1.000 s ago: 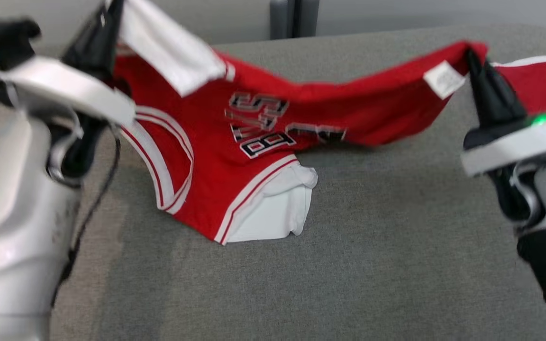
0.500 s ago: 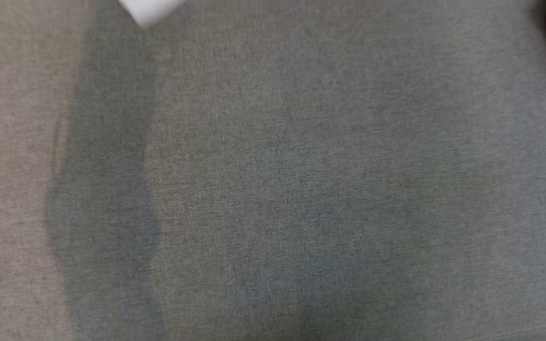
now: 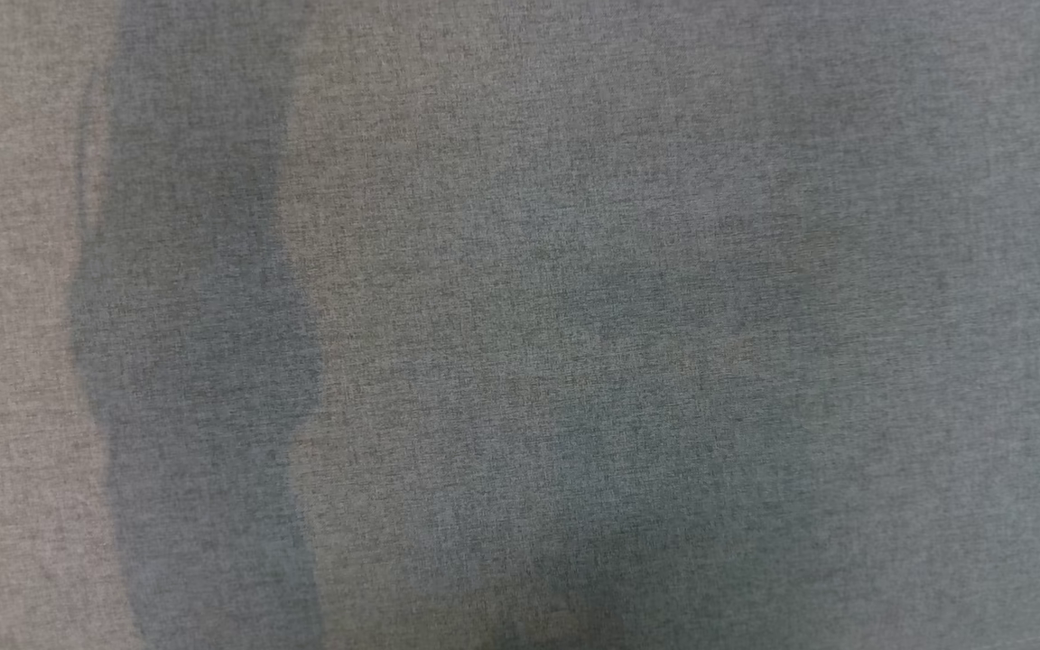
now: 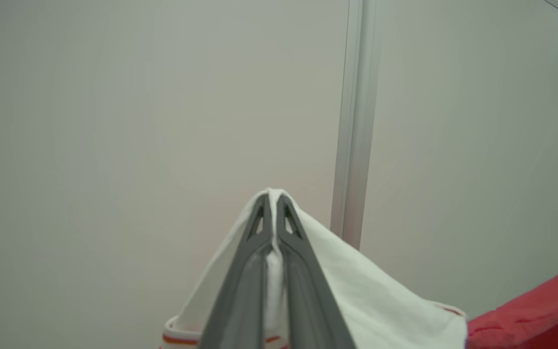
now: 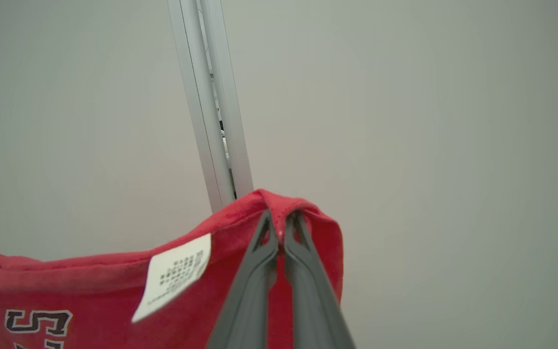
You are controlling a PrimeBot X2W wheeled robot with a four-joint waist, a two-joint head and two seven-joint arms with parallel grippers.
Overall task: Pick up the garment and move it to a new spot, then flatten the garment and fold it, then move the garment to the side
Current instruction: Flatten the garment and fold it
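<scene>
The left gripper (image 4: 273, 196) is clamped fully closed on a white fold of the garment (image 4: 366, 291), which drapes over both fingers (image 4: 242, 291) just left of the metal post (image 4: 354, 121); a red part trails off right of that post. The right gripper (image 5: 281, 215) is squeezed closed on a red edge bunched at the post's lower end, the white label (image 5: 172, 276) and dark lettering (image 5: 37, 322) hanging left of the post; pale wall panels (image 5: 405, 121) flank the post; the grey tabletop (image 3: 574, 271) bears soft shadows.
</scene>
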